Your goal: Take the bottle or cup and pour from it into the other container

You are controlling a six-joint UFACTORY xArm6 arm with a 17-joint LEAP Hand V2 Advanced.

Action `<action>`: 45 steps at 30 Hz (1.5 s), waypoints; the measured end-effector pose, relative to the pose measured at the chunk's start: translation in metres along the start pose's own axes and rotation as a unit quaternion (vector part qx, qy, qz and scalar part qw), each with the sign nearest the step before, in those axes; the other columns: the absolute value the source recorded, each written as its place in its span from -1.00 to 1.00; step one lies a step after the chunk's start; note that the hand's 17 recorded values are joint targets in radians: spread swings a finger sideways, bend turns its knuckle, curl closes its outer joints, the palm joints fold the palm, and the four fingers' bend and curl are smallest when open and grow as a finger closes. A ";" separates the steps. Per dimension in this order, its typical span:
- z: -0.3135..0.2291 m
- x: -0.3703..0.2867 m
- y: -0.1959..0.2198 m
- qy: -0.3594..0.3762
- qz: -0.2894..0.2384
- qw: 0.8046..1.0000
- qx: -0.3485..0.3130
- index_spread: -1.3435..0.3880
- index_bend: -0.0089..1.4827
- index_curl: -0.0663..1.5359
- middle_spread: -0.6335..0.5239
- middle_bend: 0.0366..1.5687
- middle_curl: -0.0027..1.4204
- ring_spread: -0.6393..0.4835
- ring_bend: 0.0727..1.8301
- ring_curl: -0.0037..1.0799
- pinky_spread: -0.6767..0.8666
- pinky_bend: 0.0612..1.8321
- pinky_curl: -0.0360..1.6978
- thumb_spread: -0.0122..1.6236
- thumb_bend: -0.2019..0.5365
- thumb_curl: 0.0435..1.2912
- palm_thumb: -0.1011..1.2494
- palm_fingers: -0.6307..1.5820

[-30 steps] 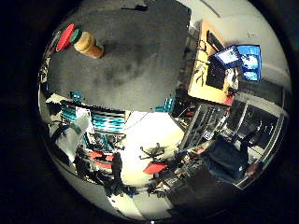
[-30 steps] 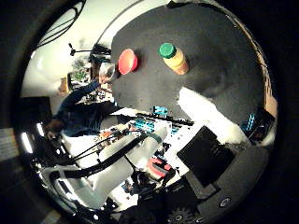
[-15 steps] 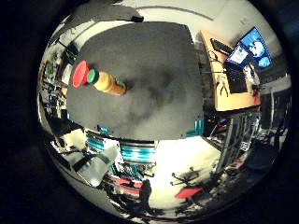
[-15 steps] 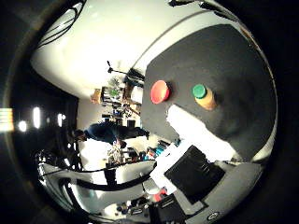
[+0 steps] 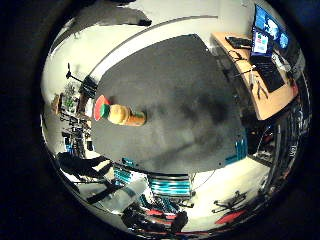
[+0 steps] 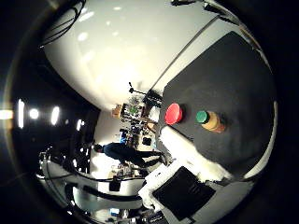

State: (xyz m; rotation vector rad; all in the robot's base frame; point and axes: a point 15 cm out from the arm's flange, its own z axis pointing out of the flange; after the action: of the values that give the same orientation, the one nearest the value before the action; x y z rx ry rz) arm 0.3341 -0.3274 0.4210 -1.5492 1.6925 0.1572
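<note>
An orange bottle (image 5: pixel 128 115) with a green cap stands on the dark grey table (image 5: pixel 185 100), near one edge. A red cup (image 5: pixel 101 108) stands right beside it. The right thumb side palm view shows the same pair, the red cup (image 6: pixel 174 114) next to the bottle (image 6: pixel 210 120). Both look small, so the palm is well above and away from them. White and black parts of my hand (image 6: pixel 194 173) reach into the right thumb side palm view. The fingers show in part.
A wooden desk (image 5: pixel 262 72) with monitors and a keyboard stands beside the table's far side. Shelves and a tripod (image 5: pixel 70 78) stand on the floor past the table edge nearest the cup.
The whole picture has turned and shifted in both views, so the camera has moved. The bottle and cup stand side by side as before.
</note>
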 end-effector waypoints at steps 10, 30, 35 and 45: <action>0.027 0.036 0.027 -0.059 0.015 0.998 0.009 0.26 -0.77 -0.56 0.12 -0.59 -0.47 0.34 -0.41 -0.60 0.45 0.02 -0.97 0.31 -0.52 -0.48 0.04 -0.28; 0.093 0.088 0.068 -0.145 0.021 0.989 0.006 0.27 -0.77 -0.56 0.16 -0.65 -0.49 0.36 -0.44 -0.60 0.44 0.00 -0.96 0.26 -0.53 -0.56 -0.08 -0.31; 0.109 0.107 0.074 -0.140 0.035 0.989 0.014 0.27 -0.77 -0.56 0.15 -0.66 -0.49 0.35 -0.44 -0.60 0.44 0.00 -0.96 0.24 -0.53 -0.56 -0.09 -0.31; 0.156 0.104 0.079 -0.161 0.042 0.986 -0.008 0.27 -0.77 -0.56 0.14 -0.67 -0.49 0.34 -0.45 -0.59 0.43 -0.01 -0.96 0.23 -0.53 -0.56 -0.10 -0.31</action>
State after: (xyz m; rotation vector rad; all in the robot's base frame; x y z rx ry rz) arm 0.3474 -0.2982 0.2202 -1.3798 1.5017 0.4424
